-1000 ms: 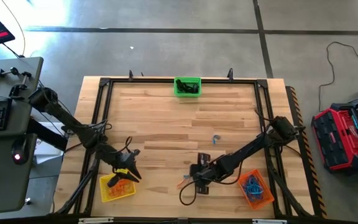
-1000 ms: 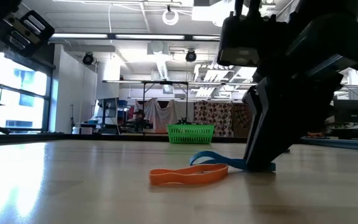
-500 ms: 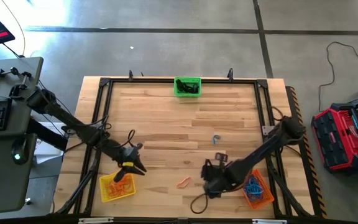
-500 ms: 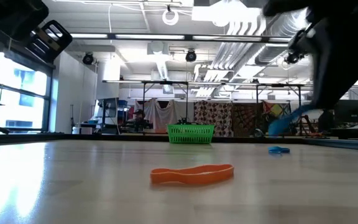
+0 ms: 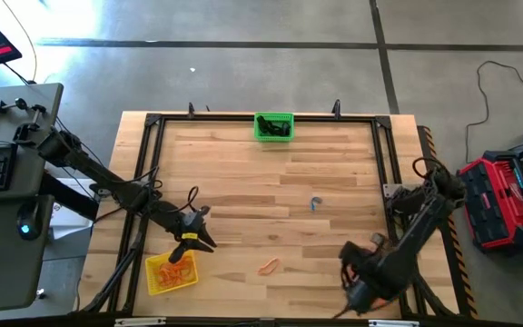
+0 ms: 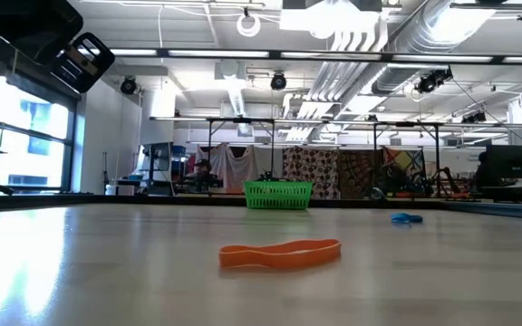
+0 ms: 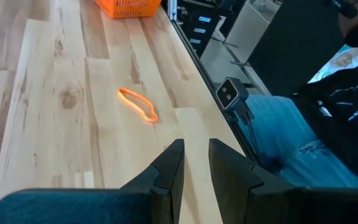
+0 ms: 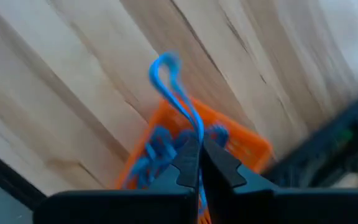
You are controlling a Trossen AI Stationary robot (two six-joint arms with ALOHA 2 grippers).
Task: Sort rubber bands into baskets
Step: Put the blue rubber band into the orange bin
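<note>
Blue band pinched, ready to drop into the orange basket

The right gripper (image 8: 199,152), at the lower right of the high view, is clamped on a blue rubber band (image 8: 174,93) above the orange basket (image 8: 241,140) (already holding several blue ones). To do it well: centre over the basket, lower, then release so the loop doesn't spring out. The left gripper (image 5: 192,241) hovers just above the yellow basket (image 5: 172,274), fingers slightly parted, empty. Count: three baskets, with the green basket (image 5: 273,126) at top centre; on the table, one orange band (image 5: 268,266) and one blue band (image 5: 315,203).
</note>
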